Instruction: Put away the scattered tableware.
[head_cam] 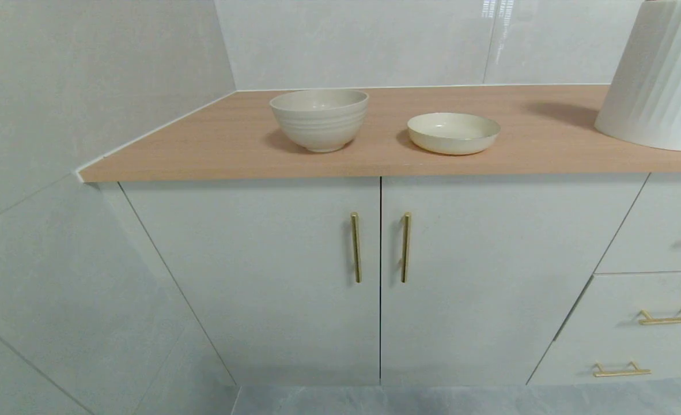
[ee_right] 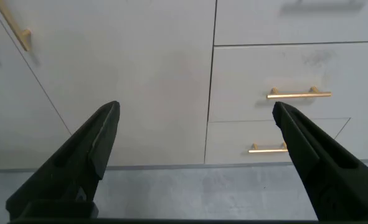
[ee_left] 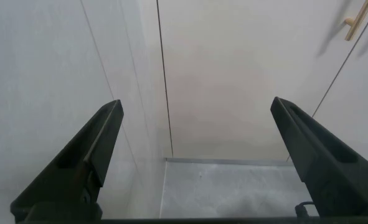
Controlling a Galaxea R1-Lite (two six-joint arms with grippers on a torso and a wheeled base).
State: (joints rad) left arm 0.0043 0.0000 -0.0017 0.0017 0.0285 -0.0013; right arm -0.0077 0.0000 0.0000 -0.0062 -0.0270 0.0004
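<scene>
left claw [ee_left: 196, 101] and right claw [ee_right: 196, 105] gape apart; ribbed vessel [head_cam: 657, 75], perhaps a bin, cropped.

1. A wood-toned countertop [head_cam: 214, 144] is running from left to right, meeting the pale wall [head_cam: 375, 40] at its back and left edges
2. A deep cream bowl [head_cam: 319, 119] with ribbed sides is standing upright on its left part
3. A shallow cream dish [head_cam: 453, 133] is sitting to the right of the deep cream bowl, near it but not touching
4. A tall white fluted container [head_cam: 657, 75] is standing at the far right, well apart from the shallow cream dish and casting a shadow leftward over the wood
</scene>
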